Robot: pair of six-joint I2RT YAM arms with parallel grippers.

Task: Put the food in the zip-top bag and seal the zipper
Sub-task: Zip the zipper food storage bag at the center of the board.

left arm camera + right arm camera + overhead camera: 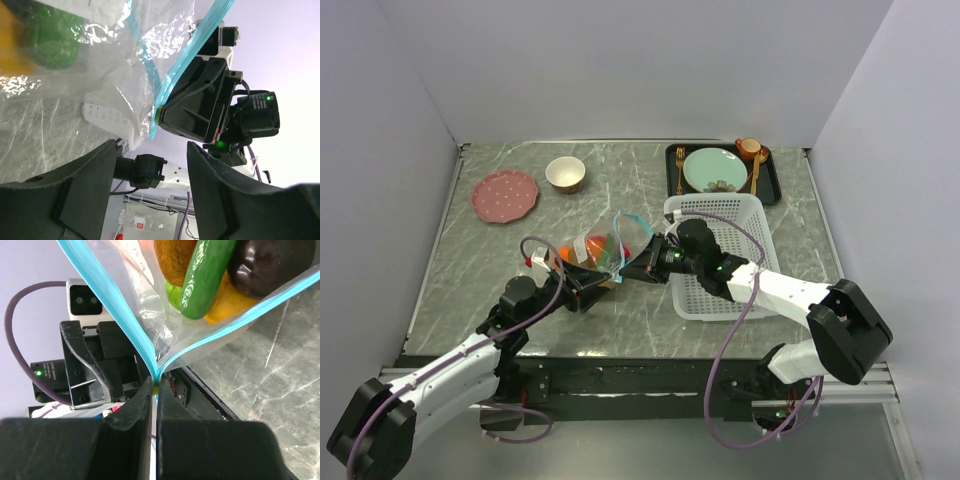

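On the right wrist cam, right gripper (155, 385) is clamped on the zipper (106, 304) end. Overhead hides that. Left gripper (152, 146) jaws are apart.

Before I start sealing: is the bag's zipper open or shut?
Open. The zipper runs as two blue strips spreading apart from the corner the right gripper pinches, food showing between them.

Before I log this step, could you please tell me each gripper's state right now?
Left gripper: open, holding nothing.
Right gripper: closed, pinching the zipper.
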